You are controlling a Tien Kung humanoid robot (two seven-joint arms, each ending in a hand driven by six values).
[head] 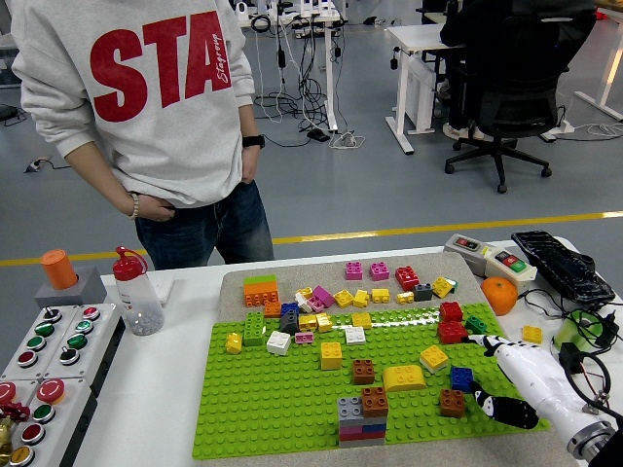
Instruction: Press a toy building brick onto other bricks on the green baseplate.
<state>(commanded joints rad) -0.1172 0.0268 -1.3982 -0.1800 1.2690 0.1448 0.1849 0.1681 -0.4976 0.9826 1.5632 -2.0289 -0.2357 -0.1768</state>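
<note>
Because a brown brick (375, 401) sits on the small stack (361, 422) at the green baseplate (263, 409)'s near edge, the pressing looks done. The right hand (506, 381) lies at the near right, fingers loosely extended, holding nothing. A person (165, 117) stands beyond the far edge.

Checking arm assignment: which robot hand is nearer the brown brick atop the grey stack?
Right. The right hand lies at the green baseplate's right edge, to the right of the brown brick. The left hand is out of view.
</note>
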